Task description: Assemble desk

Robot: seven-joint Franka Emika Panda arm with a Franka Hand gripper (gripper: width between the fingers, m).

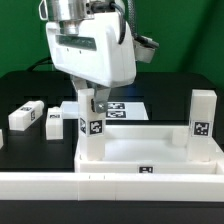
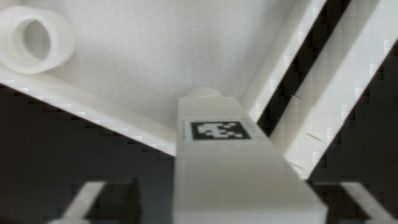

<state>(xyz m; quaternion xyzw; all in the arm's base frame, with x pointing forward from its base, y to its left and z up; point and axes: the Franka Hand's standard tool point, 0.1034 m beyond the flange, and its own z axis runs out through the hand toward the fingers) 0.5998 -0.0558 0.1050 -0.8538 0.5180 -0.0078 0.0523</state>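
— Nearest the lens in the exterior view ran a long white rail [image 1: 40, 185]. Just behind it lay the large white plastic rectangular slab with its raised rim [image 1: 150, 150], flat on the black table [image 1: 20, 150]. Where was the arm?

— Above the slab's corner on the exterior view's left. A short white block leg [image 1: 91, 128] stood upright there, tag facing out, and the end effector [image 1: 92, 104] hung straight over its top. So the leg lay directly below, its long axis vertical and in line with the fingers. Any next move, I judged, would run along that axis. A second upright white leg [image 1: 203, 115] stood at the corner on the exterior view's right. A loose white block leg [image 1: 25, 117] lay well apart on the table.

— Did it grip the leg?

— That view could not say, because the leg hid one of the fingers. The wrist view settled it. The leg [image 2: 228, 165] ran up the middle, and the end effector [image 2: 222, 205] was closed on it, with a finger on each side.

— Anything else only it showed?

— A round white ring [image 2: 39, 45], perhaps a socket, on the slab's face [image 2: 160, 70]. It showed none of the other legs.
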